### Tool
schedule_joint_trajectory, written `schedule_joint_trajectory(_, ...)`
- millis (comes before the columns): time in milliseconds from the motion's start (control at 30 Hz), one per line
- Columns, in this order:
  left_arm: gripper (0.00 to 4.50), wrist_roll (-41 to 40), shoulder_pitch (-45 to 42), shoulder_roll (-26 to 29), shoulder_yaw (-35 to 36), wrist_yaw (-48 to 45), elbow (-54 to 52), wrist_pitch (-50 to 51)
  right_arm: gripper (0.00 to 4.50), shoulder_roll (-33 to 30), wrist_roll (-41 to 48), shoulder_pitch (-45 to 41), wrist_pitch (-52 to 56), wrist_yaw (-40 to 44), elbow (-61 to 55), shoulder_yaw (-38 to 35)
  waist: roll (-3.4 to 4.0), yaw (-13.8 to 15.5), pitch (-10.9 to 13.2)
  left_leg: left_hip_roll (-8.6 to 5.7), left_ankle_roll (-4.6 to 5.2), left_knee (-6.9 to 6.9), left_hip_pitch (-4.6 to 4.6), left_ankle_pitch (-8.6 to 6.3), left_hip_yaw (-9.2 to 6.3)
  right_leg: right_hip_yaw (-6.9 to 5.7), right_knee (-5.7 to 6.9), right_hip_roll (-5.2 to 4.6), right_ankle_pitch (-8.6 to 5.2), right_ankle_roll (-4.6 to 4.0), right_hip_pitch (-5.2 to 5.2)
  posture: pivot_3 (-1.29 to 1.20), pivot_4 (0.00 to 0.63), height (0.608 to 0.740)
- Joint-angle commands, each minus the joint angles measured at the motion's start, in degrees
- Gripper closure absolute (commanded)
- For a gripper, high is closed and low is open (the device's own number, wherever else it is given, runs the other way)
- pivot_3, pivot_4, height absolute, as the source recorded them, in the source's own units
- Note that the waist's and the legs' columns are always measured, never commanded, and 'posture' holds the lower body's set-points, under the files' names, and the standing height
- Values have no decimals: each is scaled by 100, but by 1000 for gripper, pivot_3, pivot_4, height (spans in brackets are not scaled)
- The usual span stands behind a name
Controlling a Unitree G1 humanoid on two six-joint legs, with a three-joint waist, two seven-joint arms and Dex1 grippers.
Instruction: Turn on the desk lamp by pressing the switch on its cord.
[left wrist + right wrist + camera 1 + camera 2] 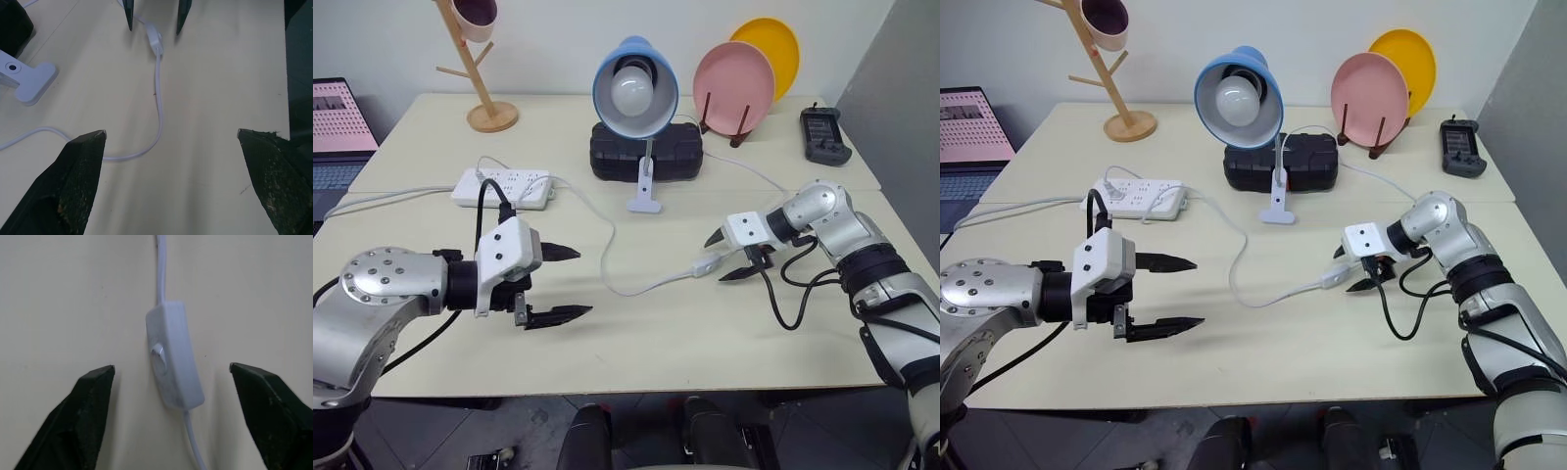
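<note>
The desk lamp [634, 88], with a light-blue shade and a white bulb, stands unlit at the middle back on its white clip base [644, 201]. Its thin white cord [636, 286] loops across the table to the small white switch [707, 264]. My right gripper [722, 258] points down over the switch [173, 360], open, with one finger on each side and neither touching it. My left gripper [579, 282] hovers open and empty at the left, pointing along the cord [159, 107] toward the switch [155, 41].
A white power strip [504, 186] lies back left, with a black box [646, 152] behind the lamp. Pink [734, 83] and yellow [769, 39] plates stand on a rack back right beside a black handset [824, 135]. A wooden mug tree [480, 78] and a laptop [337, 127] are at the left.
</note>
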Motion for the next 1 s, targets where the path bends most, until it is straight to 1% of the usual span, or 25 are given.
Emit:
schedule_joint_trajectory(33, 0, -66, 10, 60, 281, 90, -121, -17, 1893, 89, -120, -244, -433, 180, 371, -75, 0, -10, 0, 0, 0, 0, 1, 0, 0, 0, 1, 1, 0, 0, 0, 0, 150, 740)
schedule_joint_trajectory(100, 0, -78, -5, 61, 275, 108, -112, -15, 2343, 131, -149, -264, -534, 200, 494, -84, 0, -13, 0, 0, 0, -1, 3, 0, -1, 0, 2, 1, 0, 0, 1, 0, 150, 740)
schedule_joint_trajectory(200, 0, -119, -38, 63, 293, 119, -84, 0, 3305, 206, -139, -239, -555, 225, 529, -138, 0, -13, 0, 0, 0, -1, 3, 0, 0, 1, 2, 1, 0, 0, 2, 0, 150, 740)
schedule_joint_trajectory(233, 0, -110, -62, 64, 277, 121, -67, -10, 3476, 218, -147, -230, -571, 215, 544, -147, 0, -14, 0, 0, 0, -1, 3, 0, 0, 2, 2, 0, 0, 0, 2, 0, 150, 740)
schedule_joint_trajectory(267, 0, -110, -90, 56, 265, 130, -46, -12, 3906, 219, -155, -210, -590, 207, 556, -156, 0, -14, 0, 0, 0, -1, 3, 0, 0, 1, 2, 1, 0, 0, 2, 0, 150, 740)
schedule_joint_trajectory(300, 0, -116, -113, 45, 260, 140, -32, -9, 4161, 222, -143, -193, -567, 214, 556, -178, 0, -14, 0, 0, 0, -1, 3, 0, -1, 1, 2, 1, 0, 0, 2, 0, 150, 740)
schedule_joint_trajectory(400, 0, -182, -136, 14, 274, 175, -22, 60, 4190, 207, -18, -125, -315, 333, 456, -288, 0, -15, 0, 0, 0, -1, 3, 0, -1, 1, 3, 1, 0, 0, 2, 0, 150, 740)
schedule_joint_trajectory(433, 0, -276, -139, -23, 299, 209, -21, 150, 4191, 178, 59, -80, -144, 423, 369, -341, 0, -15, 0, 0, 0, -1, 4, 0, -1, 1, 3, 1, 0, 0, 2, 0, 150, 740)
schedule_joint_trajectory(467, 0, -378, -134, -67, 334, 256, -18, 247, 4191, 158, 197, -26, 251, 555, 211, -417, 0, -13, 0, 0, 0, -1, 4, 0, -1, 1, 3, 1, 0, 0, 3, 0, 150, 740)
schedule_joint_trajectory(533, 0, -671, -156, -197, 435, 441, 35, 538, 4190, 53, 736, 66, 1757, 725, -373, -434, 0, -11, 0, 0, 0, -1, 3, 0, -1, 1, 3, 0, 0, 0, 3, 0, 150, 740)
schedule_joint_trajectory(600, 0, -927, -225, -461, 523, 739, 133, 746, 4190, -288, 1725, 145, 3606, 757, -1289, -173, 3, -6, 2, 0, 0, -1, 3, 0, -2, 1, 5, 0, 0, 0, 3, 0, 150, 740)
schedule_joint_trajectory(667, 0, -1215, -346, -777, 554, 1073, 185, 972, 4190, -611, 2578, 203, 5008, 757, -2037, -3, 8, 11, 5, -1, 0, -1, 2, 0, -5, 1, 6, -2, 0, 0, 3, 0, 150, 740)
schedule_joint_trajectory(733, 0, -1500, -550, -1116, 470, 1409, 238, 1234, 4190, -878, 3331, 224, 6185, 757, -2657, 78, 8, 43, 5, -1, 1, 0, 2, 0, -11, -3, 8, -2, 0, 0, 4, 0, 150, 740)
schedule_joint_trajectory(800, 0, -1691, -758, -1330, 352, 1588, 283, 1434, 4190, -1048, 3750, 243, 6790, 757, -3075, 126, 4, 72, 2, -1, 1, 1, 2, 0, -15, -7, 7, -2, 0, 0, 7, 0, 150, 740)
schedule_joint_trajectory(867, 0, -2097, -1094, -1528, 264, 1744, 351, 1770, 4190, -947, 3870, 184, 7316, 750, -3212, 11, 3, 75, 2, -1, 1, 4, 3, -1, -15, -8, 6, 1, 0, 0, 7, 0, 150, 740)
schedule_joint_trajectory(933, 0, -2829, -1215, -1740, 354, 2036, 293, 2175, 4190, -728, 4031, 19, 7920, 592, -3100, -218, 2, 63, 1, -1, 1, 6, 3, 0, -15, -7, 6, 2, 0, 1, 7, 0, 150, 740)
schedule_joint_trajectory(1000, 0, -3585, -1151, -1887, 490, 2439, 240, 2456, 4190, -589, 4219, -96, 8408, 448, -3019, -438, 3, 38, 2, -1, 1, 6, 3, -1, -13, -4, 6, 2, 0, 1, 7, 0, 150, 740)
